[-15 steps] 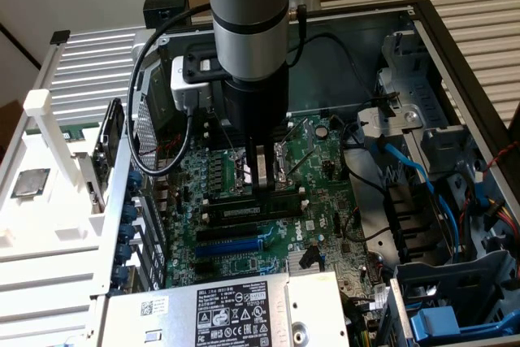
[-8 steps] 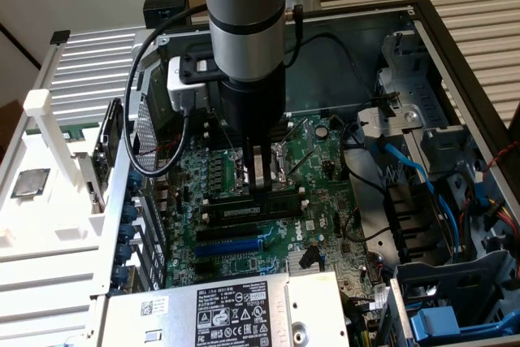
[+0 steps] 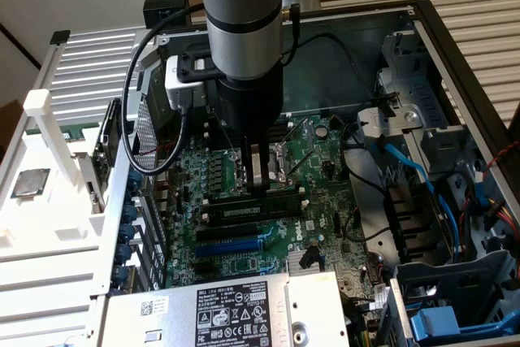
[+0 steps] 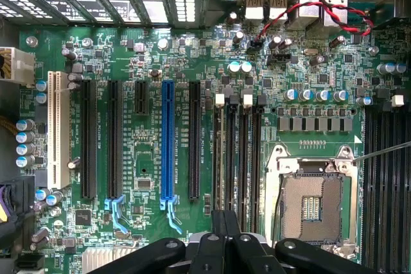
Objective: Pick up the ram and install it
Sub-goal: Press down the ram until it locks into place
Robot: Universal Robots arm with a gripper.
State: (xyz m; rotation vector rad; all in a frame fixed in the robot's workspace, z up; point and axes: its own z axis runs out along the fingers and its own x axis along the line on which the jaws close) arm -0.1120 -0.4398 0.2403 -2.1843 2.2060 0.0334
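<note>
From the exterior view, the gripper point(image 3: 258, 175) stands closed, pressing down on the ram point(image 3: 253, 210) seated in a motherboard point(image 3: 325, 168) slot. Through the wrist view, the closed gripper point(image 4: 225, 239) hangs above the memory slots point(image 4: 239, 152).

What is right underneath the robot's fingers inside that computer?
The shut fingers press down over a ram stick lying in a slot on the green motherboard; the contact point itself is hidden.

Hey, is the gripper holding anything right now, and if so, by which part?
Nothing looks held. The gripper is shut, and its tips are down against the top edge of the ram, at about the middle of its length.
</note>
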